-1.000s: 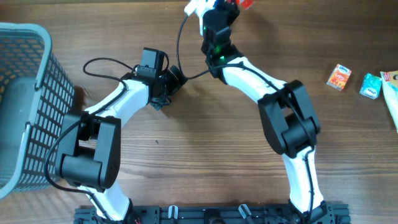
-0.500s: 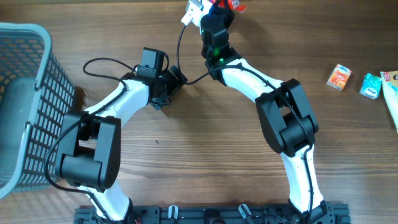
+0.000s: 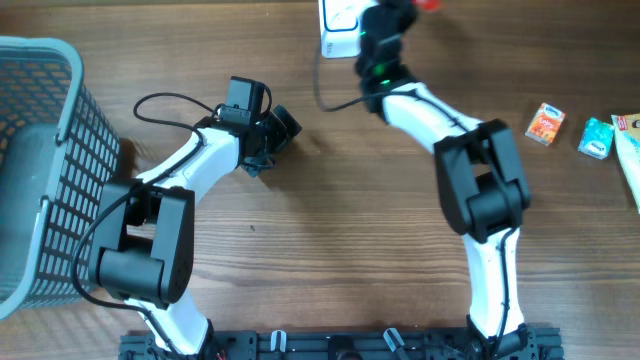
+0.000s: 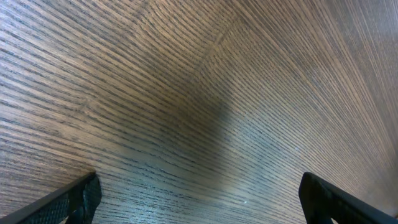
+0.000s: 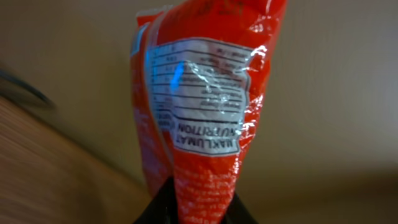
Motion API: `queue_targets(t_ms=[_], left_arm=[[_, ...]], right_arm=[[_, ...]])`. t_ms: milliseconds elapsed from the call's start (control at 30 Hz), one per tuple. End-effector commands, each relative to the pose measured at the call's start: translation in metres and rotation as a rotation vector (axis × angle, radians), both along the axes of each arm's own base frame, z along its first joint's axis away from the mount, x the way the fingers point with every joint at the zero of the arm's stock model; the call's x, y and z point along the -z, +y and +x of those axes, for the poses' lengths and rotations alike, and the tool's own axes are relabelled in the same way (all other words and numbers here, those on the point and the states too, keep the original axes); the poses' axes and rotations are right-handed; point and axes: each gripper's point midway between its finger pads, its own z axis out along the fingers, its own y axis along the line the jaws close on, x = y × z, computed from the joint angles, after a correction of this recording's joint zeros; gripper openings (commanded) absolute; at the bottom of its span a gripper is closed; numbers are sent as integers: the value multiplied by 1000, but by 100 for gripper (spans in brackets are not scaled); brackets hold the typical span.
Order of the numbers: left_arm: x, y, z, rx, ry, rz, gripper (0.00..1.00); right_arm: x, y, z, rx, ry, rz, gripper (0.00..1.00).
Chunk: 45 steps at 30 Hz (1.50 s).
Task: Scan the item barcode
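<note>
The item is a red foil packet (image 5: 205,106) with a white nutrition label facing the right wrist camera. My right gripper (image 5: 198,208) is shut on its lower end. From overhead only a red tip of the packet (image 3: 428,4) shows at the table's far edge, beyond my right gripper (image 3: 402,10). A white scanner (image 3: 338,18) sits just left of it. My left gripper (image 3: 281,124) rests near the table's middle, open. In the left wrist view its fingers (image 4: 78,200) stand wide apart over bare wood, and the left gripper (image 4: 199,202) holds nothing.
A grey mesh basket (image 3: 55,110) fills the left side. At the right lie a small orange box (image 3: 545,124), a teal box (image 3: 596,137) and a white packet (image 3: 630,160) at the edge. My right arm's cable (image 3: 335,98) loops toward the centre.
My right arm has swung to the right along the far edge with the red packet, uncovering more of the white scanner. The left arm has stayed still.
</note>
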Motion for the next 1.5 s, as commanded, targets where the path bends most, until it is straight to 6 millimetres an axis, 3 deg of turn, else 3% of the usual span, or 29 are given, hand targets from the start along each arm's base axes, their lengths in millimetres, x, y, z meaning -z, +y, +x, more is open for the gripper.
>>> queue_targets(t_ms=[0,67,167,267,333,367,400,433,500,567,633,733,767,833,867,933,1000,1067,1133,1200,1267,1333,1367,1400,1467], left_arm=[[24,16,-12,-11,55,70,100],[24,16,-12,-11,55,70,100],[24,16,-12,-11,55,70,100],[24,16,-12,-11,55,70,100],[24,16,-12,-11,55,70,100],[24,16,-12,-11,55,70,100],[24,16,-12,-11,55,70,100],[24,16,-12,-11,55,70,100],[24,16,-12,-11,55,70,100],[24,16,-12,-11,55,70,100],[24,16,-12,-11,55,70,100],[24,16,-12,-11,55,70,100],[24,16,-12,-11,55,70,100],[24,16,-12,-11,55,70,100],[24,16,-12,-11,55,70,100],[24,16,-12,-11,55,70,100],[24,16,-12,-11,55,70,100],[22,15,-9,-12,40,66,100],[19,10,-5,-2,19,40,100],[-7,-13,-6,138,-39,-66,100],[-35,-14,-3,203,-125,-50,100],[-96,2,0,223,-297,54,100],[-160,24,-8,188,-452,162,100],[-196,38,-22,160,-531,215,100],[-248,69,-66,73,-617,292,100]], right_arm=[[26,-148,-34,519,-49,155,4],[60,-212,-59,674,98,126,4],[68,-283,-94,876,69,158,4],[90,-319,-122,966,101,227,8],[121,-329,-136,967,204,333,31],[134,-332,-144,977,233,405,58],[143,-335,-151,988,251,453,74],[148,-337,-155,1001,254,483,86],[149,-341,-163,1041,211,547,95],[147,-329,-157,972,228,765,100],[116,-316,-144,856,195,982,100],[23,-287,-133,613,78,1248,100],[-18,-275,-136,518,27,1324,100],[-83,-248,-157,363,-10,1397,100],[-99,-236,-171,335,-4,1442,100],[-121,-199,-210,281,75,1572,100],[-125,-168,-251,267,200,1648,100],[-121,-154,-291,315,295,1643,100],[-121,-144,-311,302,348,1632,100],[-117,-136,-329,285,376,1619,100],[-111,-133,-337,287,383,1618,100],[-97,-130,-347,303,401,1622,100],[-77,-127,-355,321,419,1633,100],[-69,-126,-358,323,421,1634,100],[-50,-120,-366,308,393,1672,100]])
